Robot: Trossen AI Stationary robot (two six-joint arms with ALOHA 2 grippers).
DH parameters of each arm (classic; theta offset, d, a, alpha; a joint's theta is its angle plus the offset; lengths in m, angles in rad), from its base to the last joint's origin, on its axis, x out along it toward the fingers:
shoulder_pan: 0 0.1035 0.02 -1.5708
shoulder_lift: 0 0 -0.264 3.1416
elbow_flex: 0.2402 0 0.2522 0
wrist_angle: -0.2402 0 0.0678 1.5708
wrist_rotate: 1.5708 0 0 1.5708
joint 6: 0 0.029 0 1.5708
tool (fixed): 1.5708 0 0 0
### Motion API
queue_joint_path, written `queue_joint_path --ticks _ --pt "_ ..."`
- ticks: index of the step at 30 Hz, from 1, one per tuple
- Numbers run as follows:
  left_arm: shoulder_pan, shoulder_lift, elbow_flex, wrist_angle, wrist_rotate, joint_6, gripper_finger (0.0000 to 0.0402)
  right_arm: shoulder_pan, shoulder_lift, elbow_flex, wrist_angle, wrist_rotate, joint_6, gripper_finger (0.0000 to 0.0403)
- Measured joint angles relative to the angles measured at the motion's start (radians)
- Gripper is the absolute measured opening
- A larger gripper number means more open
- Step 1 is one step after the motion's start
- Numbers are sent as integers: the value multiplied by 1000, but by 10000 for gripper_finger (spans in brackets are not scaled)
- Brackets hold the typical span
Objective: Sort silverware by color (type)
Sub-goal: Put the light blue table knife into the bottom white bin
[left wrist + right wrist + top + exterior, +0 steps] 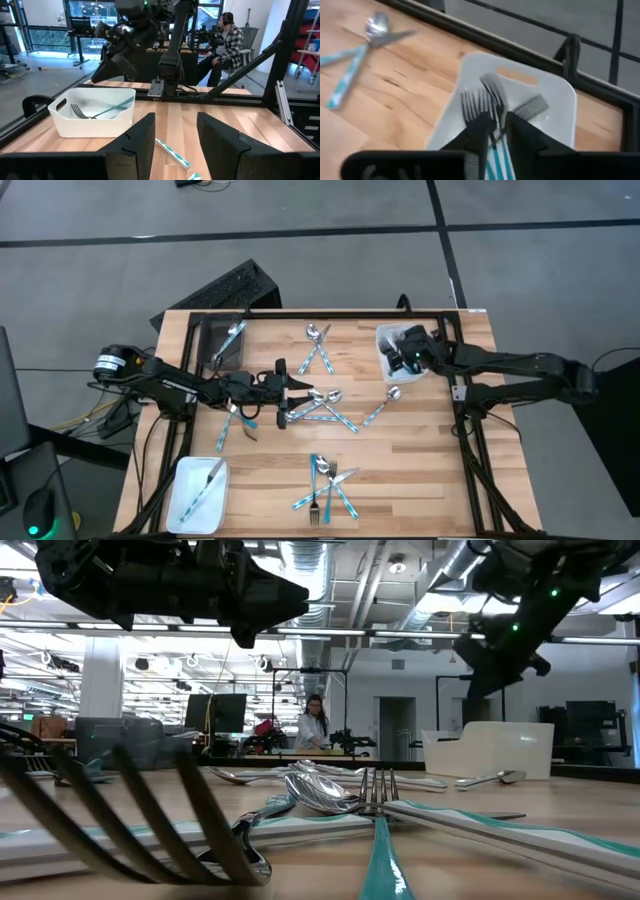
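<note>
Teal-handled silverware lies scattered on the wooden table: a crossed pile at the centre [325,408], a spoon and a knife toward the far edge [318,345], and a cluster of forks and spoons by the near edge [325,485]. My left gripper [290,395] [175,135] is open and hovers above the centre pile, with one teal handle [172,152] on the table below its gap. My right gripper [405,352] [497,132] hovers, narrowly open, over the white tray [388,365] at the far right. Two forks [480,105] lie in that tray, one with its handle leaning on the rim [120,105].
A dark grey bin [215,345] at the far left corner holds one utensil [233,335]. A white tray [185,500] at the near left corner holds a knife [208,485]. A single spoon [383,406] lies right of the pile. A person sits in the room beyond [227,42].
</note>
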Motion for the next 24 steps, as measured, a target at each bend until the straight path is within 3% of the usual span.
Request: queue_joint_path --ticks 5,10,16,21,24 --pt "0 0 0 -5 -13 -8 135 22 -12 -3 29 -17 -1 141" --pt "0 0 0 -52 -58 -8 135 136 -30 -3 165 -77 -13 171" --pt "0 0 0 -67 -79 -8 135 344 24 -3 393 -80 -14 170" --pt "0 -30 -1 -93 -79 0 135 483 158 -3 631 -79 -16 162" --pt "0 -95 -1 -198 -92 3 135 538 247 -3 751 -79 -17 161"
